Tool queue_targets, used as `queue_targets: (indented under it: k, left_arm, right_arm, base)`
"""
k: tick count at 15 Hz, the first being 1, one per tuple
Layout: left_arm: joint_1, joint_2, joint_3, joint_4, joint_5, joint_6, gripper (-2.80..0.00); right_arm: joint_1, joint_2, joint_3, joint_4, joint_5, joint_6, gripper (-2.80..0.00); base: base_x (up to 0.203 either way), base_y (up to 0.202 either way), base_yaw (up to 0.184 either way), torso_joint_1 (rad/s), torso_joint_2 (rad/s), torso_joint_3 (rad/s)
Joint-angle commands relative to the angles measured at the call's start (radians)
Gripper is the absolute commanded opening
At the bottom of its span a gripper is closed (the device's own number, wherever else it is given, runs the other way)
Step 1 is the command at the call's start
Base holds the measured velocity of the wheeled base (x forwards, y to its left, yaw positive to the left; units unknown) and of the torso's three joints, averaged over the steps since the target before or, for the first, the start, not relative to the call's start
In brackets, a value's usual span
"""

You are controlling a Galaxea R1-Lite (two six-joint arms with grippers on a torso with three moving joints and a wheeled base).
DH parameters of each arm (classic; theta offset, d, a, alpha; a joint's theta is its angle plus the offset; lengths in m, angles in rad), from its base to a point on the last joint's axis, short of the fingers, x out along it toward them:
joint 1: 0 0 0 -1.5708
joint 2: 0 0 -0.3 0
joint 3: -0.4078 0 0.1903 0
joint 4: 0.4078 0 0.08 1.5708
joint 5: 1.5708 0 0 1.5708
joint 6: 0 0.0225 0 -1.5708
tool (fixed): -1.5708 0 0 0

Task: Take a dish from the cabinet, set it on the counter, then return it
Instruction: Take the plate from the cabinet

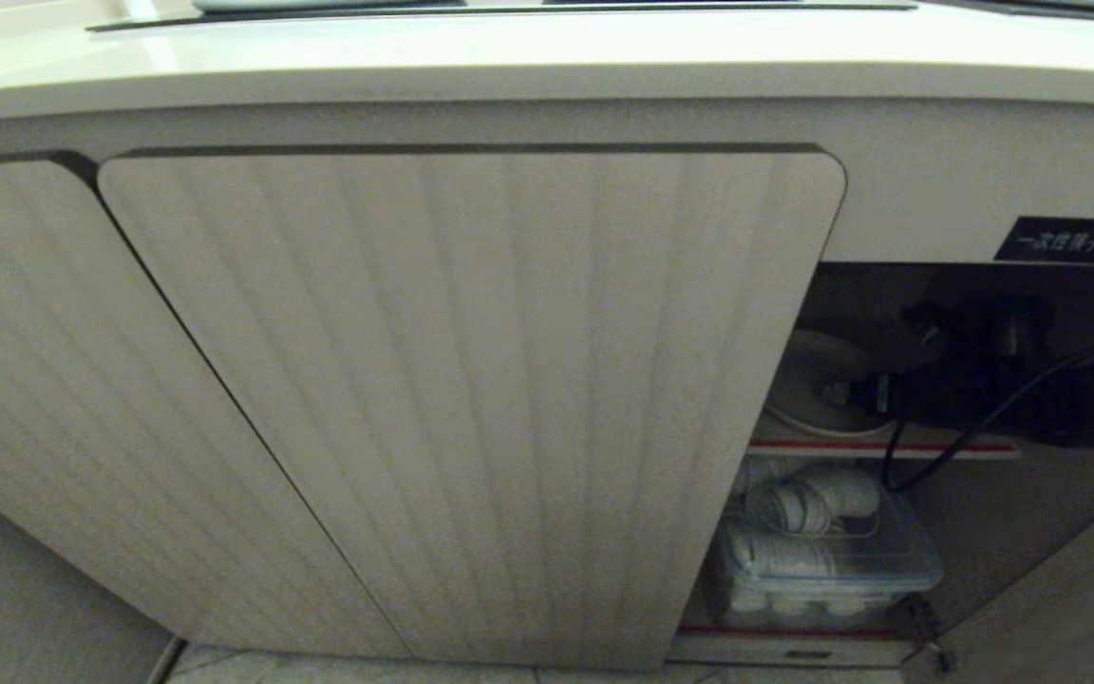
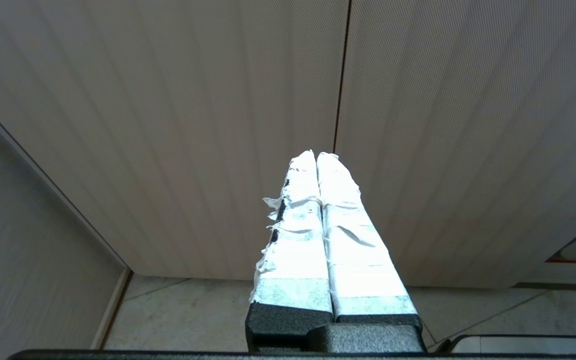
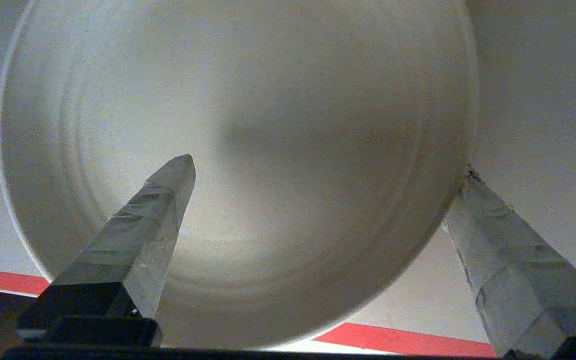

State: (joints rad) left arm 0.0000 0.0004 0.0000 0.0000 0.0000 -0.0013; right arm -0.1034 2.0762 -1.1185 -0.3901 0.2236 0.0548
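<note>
Off-white dish (image 3: pixel 278 150): round and shallow with a low raised rim, it lay flat on the upper shelf inside the cabinet, open face up. Being round, it had no long axis; its near edge faced the cabinet opening.
Shelf (image 1: pixel 946 448): it carried a red stripe along its front edge, and the dish sat just behind that stripe.
Right claw (image 3: pixel 325 172): it reached into the cabinet with its taped fingers spread wide. One fingertip (image 3: pixel 180 167) hung over the inside of the dish, the other (image 3: pixel 468 180) stood at the outer rim, so the rim lay between them. Whether either one touched the dish could not be told.
Right arm (image 1: pixel 1003 380): dark, with a black cable looping down from it, it entered the opening from the right in the head view.
Cabinet door (image 1: pixel 471 399): beige and vertically ribbed with rounded corners, it covered the space left of the opening.
Black label (image 1: pixel 1060 239): it sat above the opening, with white characters.
Lower shelf: a clear lidded box (image 1: pixel 827 560) held small white dishes.
Counter (image 1: pixel 547 66): a cream worktop ran above the cabinet.
Left claw (image 2: pixel 316 155): its white-taped fingers were pressed together, holding nothing, and pointed at the ribbed doors above a tiled floor (image 2: pixel 188 310).
</note>
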Motion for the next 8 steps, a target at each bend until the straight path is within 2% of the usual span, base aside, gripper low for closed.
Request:
queue_targets:
  k: [1, 8]
  left_arm:
    - [0.0, 0.0, 0.0, 0.0, 0.0, 0.0, -2.8]
    - [0.0, 0.0, 0.0, 0.0, 0.0, 0.0, -2.8]
  right_arm:
    - [0.002, 0.0, -0.001, 0.003, 0.002, 0.0, 0.0]
    - [0.002, -0.002, -0.006, 0.022, 0.0, 0.0, 0.0]
  base:
    - [0.0, 0.0, 0.0, 0.0, 0.0, 0.0]
    - [0.0, 0.0, 0.0, 0.0, 0.0, 0.0]
